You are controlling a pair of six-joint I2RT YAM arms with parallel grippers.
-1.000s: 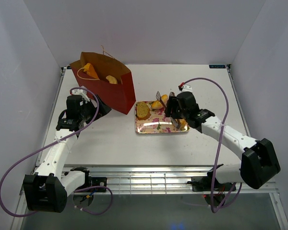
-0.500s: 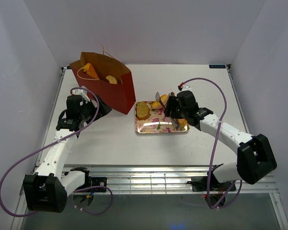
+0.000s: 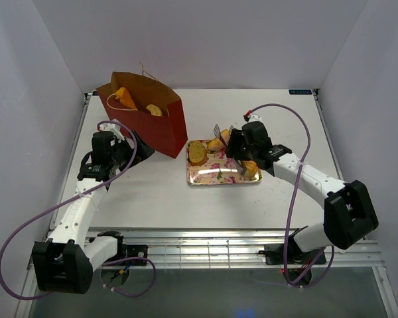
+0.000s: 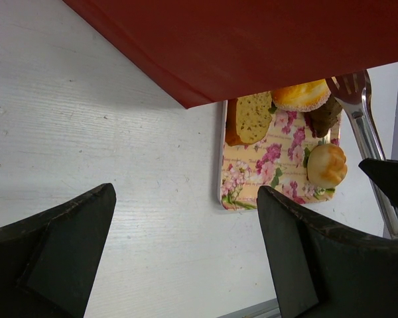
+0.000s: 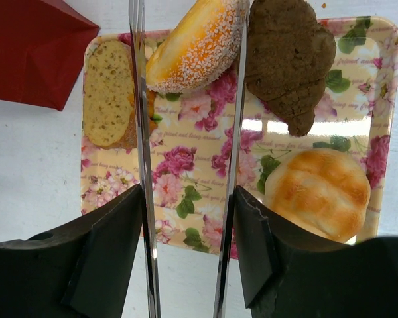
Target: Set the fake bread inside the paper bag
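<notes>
Top external, near edge: a bare strip of white table (image 3: 152, 199) runs from the front edge up to the near rim of the tray (image 3: 219, 183).
Left gripper (image 4: 186, 192): well above the table on the near-left side of the bag (image 3: 159, 129). Its fingers are spread wide with nothing between them, and there is bare table below and to its left.
Tray: a pink floral rectangle at mid-table, its long sides parallel to the front edge. Bare table lies along its near and right sides, out toward the right wall (image 3: 371, 99).
Bread on the tray: a toast slice (image 5: 106, 93) at the far-left corner, a sesame roll (image 5: 199, 43) at the far rim, a brown croissant (image 5: 288, 66) far right beside the roll's end, and a round bun (image 5: 318, 192) near right. The tray's floral middle shows between them.
Right gripper (image 5: 189, 192): over the tray, the fingers holding a pair of metal tongs that points toward the far rim. The jaws stand about half apart. One blade sits at each end of the sesame roll, the right one squeezed between roll and croissant. Whether they press the roll I cannot tell. The roll lies on the tray.
Bag: dark red, at the far left, mouth open upward. Its near-right corner is just beside the tray's far-left corner, and I cannot tell whether they touch. Two golden pieces (image 3: 126, 98) show inside.
Far side: bare table stretches from the tray's far rim to the back edge.
</notes>
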